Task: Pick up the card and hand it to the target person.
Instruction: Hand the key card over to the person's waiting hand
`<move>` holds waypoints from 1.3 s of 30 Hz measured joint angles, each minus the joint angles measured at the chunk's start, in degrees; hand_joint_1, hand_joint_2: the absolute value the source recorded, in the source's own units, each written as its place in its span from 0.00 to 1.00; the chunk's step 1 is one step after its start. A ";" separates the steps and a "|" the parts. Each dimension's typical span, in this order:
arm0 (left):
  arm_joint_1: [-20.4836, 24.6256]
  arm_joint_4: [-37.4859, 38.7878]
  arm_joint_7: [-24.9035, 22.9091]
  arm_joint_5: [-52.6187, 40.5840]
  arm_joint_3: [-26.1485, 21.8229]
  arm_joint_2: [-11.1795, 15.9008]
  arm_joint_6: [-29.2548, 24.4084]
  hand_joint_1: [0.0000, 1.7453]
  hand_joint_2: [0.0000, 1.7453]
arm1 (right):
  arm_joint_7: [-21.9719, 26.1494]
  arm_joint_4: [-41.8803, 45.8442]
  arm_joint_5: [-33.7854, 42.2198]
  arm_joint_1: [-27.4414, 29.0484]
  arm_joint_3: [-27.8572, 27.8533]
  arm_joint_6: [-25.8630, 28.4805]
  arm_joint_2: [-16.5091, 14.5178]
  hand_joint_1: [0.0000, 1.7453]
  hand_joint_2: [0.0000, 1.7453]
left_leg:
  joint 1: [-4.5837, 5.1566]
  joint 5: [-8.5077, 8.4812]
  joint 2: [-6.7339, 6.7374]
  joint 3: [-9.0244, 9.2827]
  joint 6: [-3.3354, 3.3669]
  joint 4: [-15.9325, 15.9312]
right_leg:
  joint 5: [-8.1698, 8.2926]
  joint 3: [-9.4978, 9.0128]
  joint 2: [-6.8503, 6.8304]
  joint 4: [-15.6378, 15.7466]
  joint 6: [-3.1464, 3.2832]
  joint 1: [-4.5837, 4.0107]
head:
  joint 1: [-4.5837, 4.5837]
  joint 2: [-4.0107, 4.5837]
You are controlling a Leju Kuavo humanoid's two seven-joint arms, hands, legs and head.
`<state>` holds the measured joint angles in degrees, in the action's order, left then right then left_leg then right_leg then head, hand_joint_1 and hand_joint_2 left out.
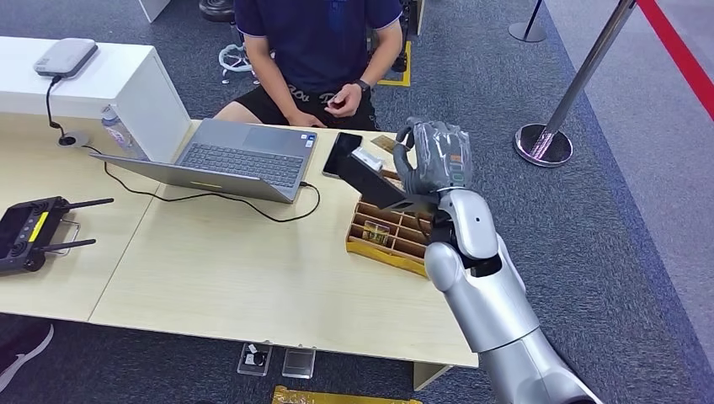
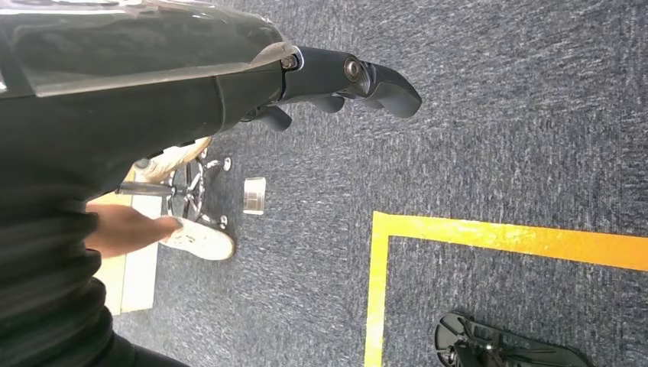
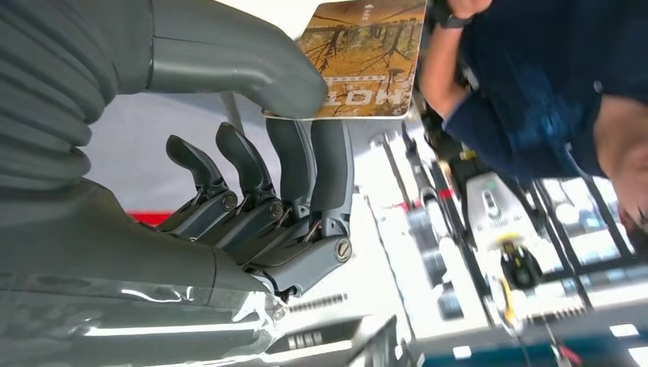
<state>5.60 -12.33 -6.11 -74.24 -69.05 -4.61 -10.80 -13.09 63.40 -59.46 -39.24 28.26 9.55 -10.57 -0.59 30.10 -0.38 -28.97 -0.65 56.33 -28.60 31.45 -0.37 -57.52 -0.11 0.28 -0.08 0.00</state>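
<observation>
A tan card (image 3: 367, 57) with a printed picture sits pinched between the thumb (image 3: 237, 61) and fingers (image 3: 306, 164) of my right hand (image 1: 434, 156). That hand is raised over the table's far right corner, and the card (image 1: 385, 143) points toward the seated person (image 1: 328, 50) in a dark blue shirt. The person's own hand (image 1: 343, 101) is held near their lap, a short way beyond the card. My left hand (image 2: 351, 76) hangs above the carpet, holding nothing, with its fingers loosely extended.
An open laptop (image 1: 231, 156) and a dark phone (image 1: 341, 154) lie on the wooden table (image 1: 253, 269). Under my right forearm stands a compartmented wooden box (image 1: 391, 231). A black controller (image 1: 34, 231) lies at the left. A stanchion base (image 1: 546, 143) stands on the carpet to the right.
</observation>
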 joint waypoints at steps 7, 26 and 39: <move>0.14 0.00 0.73 -1.09 0.02 0.00 0.13 0.00 1.00 | 2.97 -4.76 -7.21 -2.38 0.22 8.08 -0.05 0.88 1.00 | 0.00 -0.01 0.00 0.00 0.00 0.00 | 0.02 -0.01 0.00 -0.01 0.01 0.00 | 0.00 0.00; 0.83 0.01 0.35 -2.74 0.19 0.02 0.20 0.00 1.00 | -0.30 -34.41 -22.30 -16.48 1.03 15.98 -6.79 0.88 1.00 | 0.00 -0.05 -0.01 0.00 -0.03 0.00 | 0.03 0.00 0.00 -0.05 0.01 0.00 | 0.01 0.00; 1.10 0.01 1.41 -3.78 0.68 0.14 0.78 0.00 0.00 | -1.10 -40.13 -24.16 -18.59 0.96 15.29 -7.15 0.00 1.00 | 0.00 -0.06 0.00 -0.01 -0.03 0.01 | 0.04 0.01 0.00 -0.05 0.00 0.00 | 0.03 0.00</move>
<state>6.69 -12.33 -4.70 -78.02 -68.37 -4.48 -10.02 -14.20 23.27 -83.61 -57.83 29.22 24.83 -17.72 -0.59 30.04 -0.38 -28.98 -0.68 56.34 -28.56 31.46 -0.36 -57.56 -0.11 0.28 -0.05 0.00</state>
